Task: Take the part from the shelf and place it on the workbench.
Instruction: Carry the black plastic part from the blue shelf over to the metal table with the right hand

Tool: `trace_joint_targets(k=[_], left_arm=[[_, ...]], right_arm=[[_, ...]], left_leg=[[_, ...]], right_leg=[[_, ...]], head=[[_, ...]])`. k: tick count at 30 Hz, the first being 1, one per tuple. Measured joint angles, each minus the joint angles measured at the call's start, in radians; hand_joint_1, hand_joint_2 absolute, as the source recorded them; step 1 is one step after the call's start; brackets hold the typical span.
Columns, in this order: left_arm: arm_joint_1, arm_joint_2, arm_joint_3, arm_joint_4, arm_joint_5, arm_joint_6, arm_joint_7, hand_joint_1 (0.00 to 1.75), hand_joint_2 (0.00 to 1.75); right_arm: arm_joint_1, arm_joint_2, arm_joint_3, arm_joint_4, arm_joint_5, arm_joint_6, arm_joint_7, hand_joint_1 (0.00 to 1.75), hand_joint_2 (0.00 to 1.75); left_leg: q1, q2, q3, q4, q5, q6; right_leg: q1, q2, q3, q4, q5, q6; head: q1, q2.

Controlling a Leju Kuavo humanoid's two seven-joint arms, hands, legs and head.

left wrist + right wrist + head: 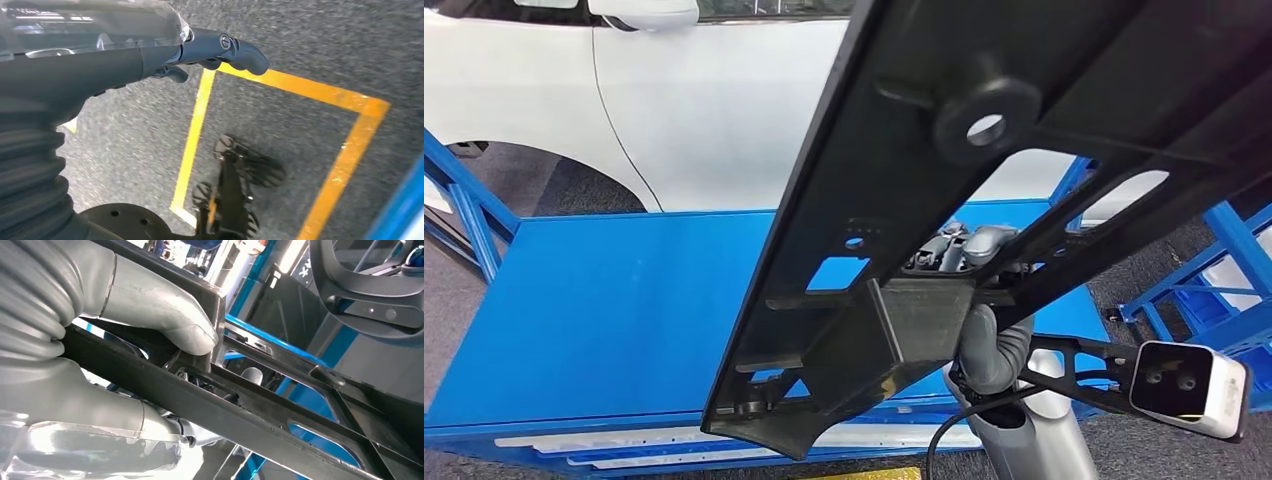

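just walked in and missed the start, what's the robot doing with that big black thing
The robot's right hand grips a long black plastic part, holding it up at a slant above the blue workbench. The part is not set down yet. The left hand holds nothing and hangs over grey floor with yellow tape lines. A white car stands behind the bench.

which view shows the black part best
The head view: the long black part runs across the frame over the blue workbench, showing its ribs and round boss. The right wrist view shows a close stretch of its bars, gripped by the right robot hand. The left wrist view looks at the floor.
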Motion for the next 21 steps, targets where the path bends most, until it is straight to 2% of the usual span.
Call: trace_joint_targets(k=[1, 2, 4, 5, 6, 8, 9, 10, 11, 13, 14, 15, 16, 17, 18, 19, 20, 21], left_arm=[[0.0, 0.0, 0.0, 0.0, -0.003, 0.0, 0.0, 0.0, 1.75], [0.0, 0.0, -0.001, 0.0, -0.007, -0.001, 0.0, 0.0, 1.75], [0.0, 0.0, -0.004, 0.0, -0.013, -0.004, -0.001, 0.0, 1.75], [-0.001, 0.0, -0.006, 0.0, -0.016, -0.005, -0.001, 0.0, 1.75], [-0.001, 0.0, -0.009, 0.0, -0.018, -0.007, -0.002, 0.0, 1.75], [-0.001, 0.001, -0.013, 0.0, -0.024, -0.009, -0.002, 0.0, 1.75], [-0.001, 0.002, -0.015, 0.0, -0.026, -0.009, -0.003, 0.0, 1.75], [-0.001, 0.004, -0.016, 0.0, -0.028, -0.01, -0.003, 0.0, 1.75], [-0.001, 0.005, -0.017, 0.0, -0.029, -0.01, -0.004, 0.0, 1.75], [-0.002, 0.008, -0.018, 0.0, -0.029, -0.01, -0.008, 0.0, 1.75], [-0.002, 0.01, -0.018, 0.0, -0.028, -0.01, -0.01, 0.0, 1.75], [-0.002, 0.013, -0.018, 0.0, -0.027, -0.01, -0.013, 0.0, 1.75], [-0.002, 0.015, -0.018, 0.0, -0.025, -0.01, -0.016, 0.0, 1.75], [-0.003, 0.018, -0.018, 0.0, -0.023, -0.01, -0.018, 0.0, 1.75], [-0.005, 0.02, -0.018, 0.0, -0.02, -0.009, -0.021, 0.0, 1.75], [-0.008, 0.022, -0.018, 0.0, -0.016, -0.008, -0.023, 0.0, 1.75], [-0.01, 0.024, -0.018, 0.0, -0.012, -0.007, -0.023, 0.0, 1.75], [-0.012, 0.026, -0.017, 0.0, -0.009, -0.006, -0.024, 0.0, 1.75]], right_arm=[[0.004, -0.002, 0.0, -0.003, 0.01, -0.001, -0.004, 1.75, 1.75], [0.007, -0.003, -0.001, -0.008, 0.022, -0.003, -0.009, 1.75, 1.75], [0.013, -0.005, -0.001, -0.023, 0.043, -0.007, -0.018, 1.75, 1.75], [0.017, -0.005, -0.002, -0.032, 0.05, -0.011, -0.022, 1.75, 1.75], [0.021, -0.005, -0.002, -0.04, 0.055, -0.014, -0.026, 1.75, 1.75], [0.027, -0.006, -0.003, -0.051, 0.062, -0.018, -0.03, 1.75, 1.75], [0.029, -0.006, -0.003, -0.055, 0.064, -0.019, -0.031, 1.75, 1.75], [0.031, -0.006, -0.003, -0.059, 0.066, -0.02, -0.033, 1.75, 1.75], [0.033, -0.006, -0.003, -0.062, 0.068, -0.02, -0.034, 1.75, 1.75], [0.035, -0.006, -0.003, -0.065, 0.07, -0.019, -0.037, 1.75, 1.75], [0.035, -0.006, -0.002, -0.065, 0.071, -0.019, -0.039, 1.75, 1.75], [0.036, -0.006, -0.001, -0.065, 0.07, -0.02, -0.039, 1.75, 1.75], [0.035, -0.006, 0.0, -0.065, 0.068, -0.02, -0.039, 1.75, 1.75], [0.033, -0.007, 0.002, -0.065, 0.064, -0.02, -0.038, 1.75, 1.75], [0.03, -0.007, 0.003, -0.065, 0.058, -0.021, -0.035, 1.75, 1.75], [0.025, -0.007, 0.004, -0.066, 0.049, -0.023, -0.03, 1.75, 1.75], [0.02, -0.007, 0.005, -0.066, 0.04, -0.024, -0.023, 1.75, 1.75], [0.016, -0.007, 0.005, -0.067, 0.033, -0.025, -0.014, 1.75, 1.75]], left_leg=[[0.0, 0.0, -0.012, 0.003, 0.007, -0.002], [0.0, 0.0, -0.022, 0.006, 0.012, -0.004], [-0.002, -0.001, -0.034, 0.011, 0.023, -0.013], [-0.002, -0.002, -0.035, 0.011, 0.029, -0.019], [-0.002, -0.002, -0.036, 0.009, 0.035, -0.026], [-0.001, -0.002, -0.036, 0.005, 0.045, -0.038], [-0.001, -0.003, -0.041, 0.013, 0.034, -0.043], [-0.001, -0.003, -0.051, 0.037, 0.005, -0.046], [0.0, -0.003, -0.067, 0.083, -0.04, -0.049], [0.001, -0.003, -0.102, 0.211, -0.131, -0.054], [0.001, -0.003, -0.111, 0.264, -0.15, -0.056], [0.001, -0.003, -0.105, 0.29, -0.146, -0.056], [0.001, -0.003, -0.084, 0.282, -0.123, -0.055], [0.001, -0.003, -0.045, 0.241, -0.095, -0.052], [0.0, -0.003, 0.007, 0.172, -0.079, -0.047], [-0.002, -0.004, 0.059, 0.096, -0.077, -0.042], [-0.004, -0.005, 0.096, 0.037, -0.083, -0.036], [-0.007, -0.006, 0.117, -0.001, -0.092, -0.031]], right_leg=[[-0.001, 0.0, 0.032, -0.025, 0.022, -0.001], [-0.001, 0.0, 0.081, -0.084, 0.046, -0.004], [0.002, 0.001, 0.184, -0.23, 0.061, -0.014], [0.005, 0.001, 0.214, -0.277, 0.059, -0.02], [0.009, 0.002, 0.226, -0.3, 0.055, -0.025], [0.009, 0.001, 0.221, -0.307, 0.07, -0.038], [0.007, -0.001, 0.215, -0.311, 0.078, -0.046], [0.005, -0.003, 0.207, -0.315, 0.089, -0.055], [0.004, -0.005, 0.197, -0.317, 0.1, -0.061], [0.008, -0.005, 0.169, -0.315, 0.12, -0.068], [0.011, -0.005, 0.154, -0.312, 0.13, -0.069], [0.013, -0.005, 0.139, -0.31, 0.14, -0.069], [0.014, -0.005, 0.124, -0.306, 0.15, -0.068], [0.016, -0.005, 0.11, -0.303, 0.159, -0.066], [0.017, -0.005, 0.097, -0.298, 0.167, -0.063], [0.018, -0.005, 0.087, -0.293, 0.174, -0.06], [0.019, -0.006, 0.08, -0.29, 0.182, -0.055], [0.019, -0.008, 0.076, -0.288, 0.19, -0.049]], head=[[0.0, 0.0], [0.0, 0.0], [0.0, 0.0], [0.0, 0.0], [0.0, 0.0], [0.0, 0.0], [0.0, 0.0], [0.0, 0.0], [0.0, 0.0], [0.0, 0.0], [0.0, 0.0], [0.0, 0.0], [0.0, 0.0], [0.0, 0.0], [0.0, 0.0], [0.0, 0.0], [0.0, 0.0], [0.0, 0.0]])
